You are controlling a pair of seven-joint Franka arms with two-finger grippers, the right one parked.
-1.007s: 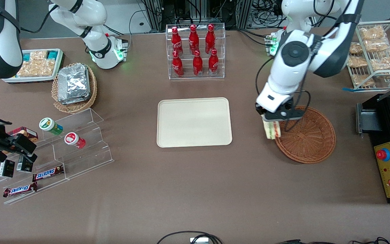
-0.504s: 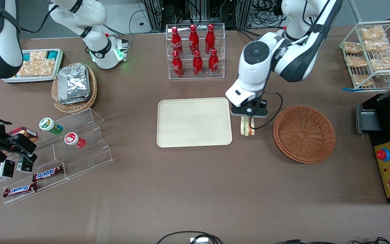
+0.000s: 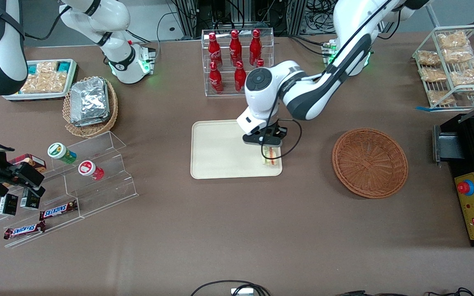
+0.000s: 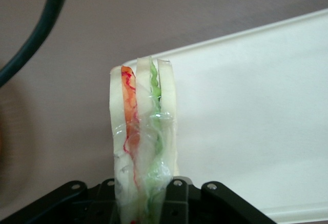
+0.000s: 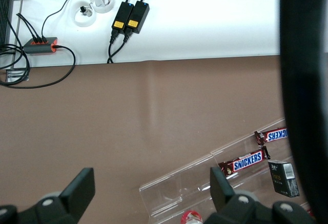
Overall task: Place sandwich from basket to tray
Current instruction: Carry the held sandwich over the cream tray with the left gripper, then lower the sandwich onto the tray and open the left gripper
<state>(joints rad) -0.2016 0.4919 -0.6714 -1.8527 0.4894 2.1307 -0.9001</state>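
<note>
Pincer point(image 3: 270, 153)-held sandwich point(image 3: 271, 157) — over tray point(image 3: 220, 152)

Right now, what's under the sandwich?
The gripper holds the sandwich over the tray's corner nearest the basket. Whether it touches the tray can't be seen.

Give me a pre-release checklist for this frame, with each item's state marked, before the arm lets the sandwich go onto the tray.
1. Sandwich held by the gripper: ok, it is clamped and hangs edge-down.
2. Sandwich out of the basket: ok, nothing lies in the basket.
3. Sandwich over the tray: ok, but only just; it sits over the corner nearest the basket, close to the rim.
4. Sandwich touching the tray surface: cannot tell from either view.
5. Landing spot free: ok, nothing else lies on the tray.
6. Wrap intact: ok, the wrist view shows clear film around the sandwich.
</note>
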